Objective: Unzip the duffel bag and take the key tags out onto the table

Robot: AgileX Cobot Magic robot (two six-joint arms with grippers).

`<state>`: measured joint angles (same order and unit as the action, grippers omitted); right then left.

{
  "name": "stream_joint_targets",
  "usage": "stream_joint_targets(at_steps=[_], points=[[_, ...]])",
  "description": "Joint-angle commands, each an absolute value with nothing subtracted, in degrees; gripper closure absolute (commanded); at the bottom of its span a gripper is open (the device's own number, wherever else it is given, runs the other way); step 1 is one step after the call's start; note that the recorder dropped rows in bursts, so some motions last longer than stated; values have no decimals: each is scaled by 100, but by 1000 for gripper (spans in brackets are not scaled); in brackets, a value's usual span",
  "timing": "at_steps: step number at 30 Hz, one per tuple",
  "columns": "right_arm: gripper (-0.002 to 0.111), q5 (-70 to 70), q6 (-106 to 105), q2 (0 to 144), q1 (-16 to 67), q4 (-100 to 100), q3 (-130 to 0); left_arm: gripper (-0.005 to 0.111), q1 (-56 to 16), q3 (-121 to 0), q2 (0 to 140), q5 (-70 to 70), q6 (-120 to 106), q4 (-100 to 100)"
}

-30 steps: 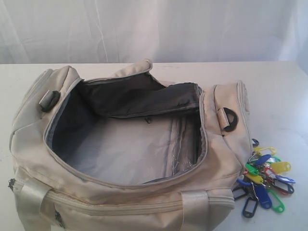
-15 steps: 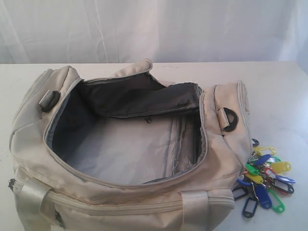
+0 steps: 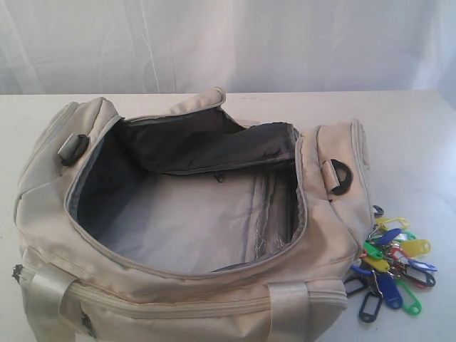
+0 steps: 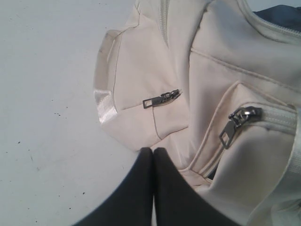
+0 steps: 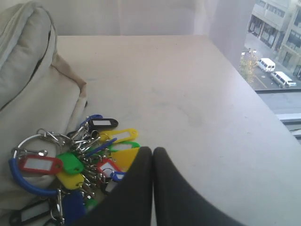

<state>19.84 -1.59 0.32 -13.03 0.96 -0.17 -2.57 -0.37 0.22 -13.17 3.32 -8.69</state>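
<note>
The cream duffel bag lies on the white table with its top unzipped wide, grey lining showing and nothing visible inside. The key tags, a coloured bunch on metal rings, rest on the table against the bag's right end. My right gripper is shut and empty, hovering just beside the key tags. My left gripper is shut with nothing in it, near the duffel bag's end pocket and its zipper pull. Neither gripper shows in the exterior view.
A white curtain hangs behind the table. In the right wrist view the table's edge runs beside a window with a street below. A second small zipper pull lies on the bag's side flap.
</note>
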Motion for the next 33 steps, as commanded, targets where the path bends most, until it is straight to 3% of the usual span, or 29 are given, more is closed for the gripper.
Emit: stream_joint_targets(at_steps=[1, 20, 33], points=[[108, 1922, 291, 0, -1320, 48, 0, 107, -268, 0, 0, -1313, 371, -906], [108, 1899, 291, 0, -798, 37, 0, 107, 795, 0, 0, -1313, 371, -906], [108, 1899, 291, 0, -798, 37, 0, 107, 582, 0, 0, -1302, 371, -662]])
